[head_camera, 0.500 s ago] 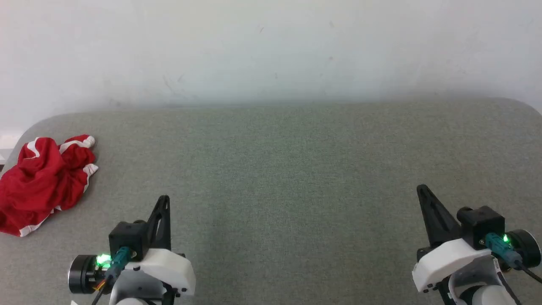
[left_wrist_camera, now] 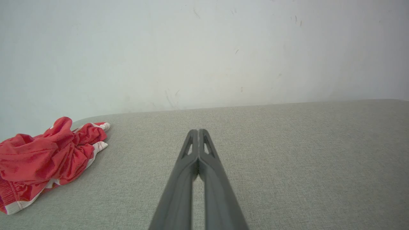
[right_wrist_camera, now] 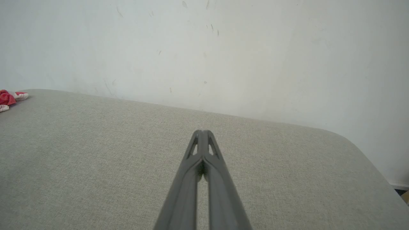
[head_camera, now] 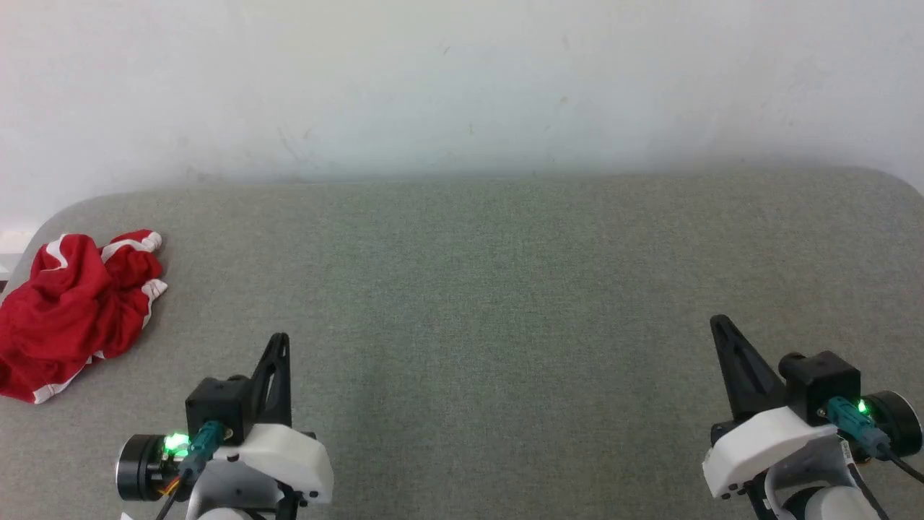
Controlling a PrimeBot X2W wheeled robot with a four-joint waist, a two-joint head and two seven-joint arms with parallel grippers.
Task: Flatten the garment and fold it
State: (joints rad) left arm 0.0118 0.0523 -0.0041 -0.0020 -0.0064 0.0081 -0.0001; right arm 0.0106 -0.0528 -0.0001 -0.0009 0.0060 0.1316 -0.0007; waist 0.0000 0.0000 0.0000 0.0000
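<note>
The garment (head_camera: 76, 310), bright red shorts with white trim, lies crumpled in a heap at the far left of the grey surface; its print is hidden in the folds. The left wrist view has the garment (left_wrist_camera: 44, 159) at its left side, and a small red and white tip of the garment (right_wrist_camera: 8, 97) reaches the right wrist view's left edge. My left gripper (head_camera: 280, 339) hovers low at the lower left, shut and empty, well to the right of the heap. My right gripper (head_camera: 718, 321) is at the lower right, shut with nothing held, far from the garment.
A grey fabric-covered table (head_camera: 476, 289) with rounded corners stretches across the view, backed by a white wall (head_camera: 462, 79). Its right corner edge (right_wrist_camera: 361, 147) curves away in the right wrist view.
</note>
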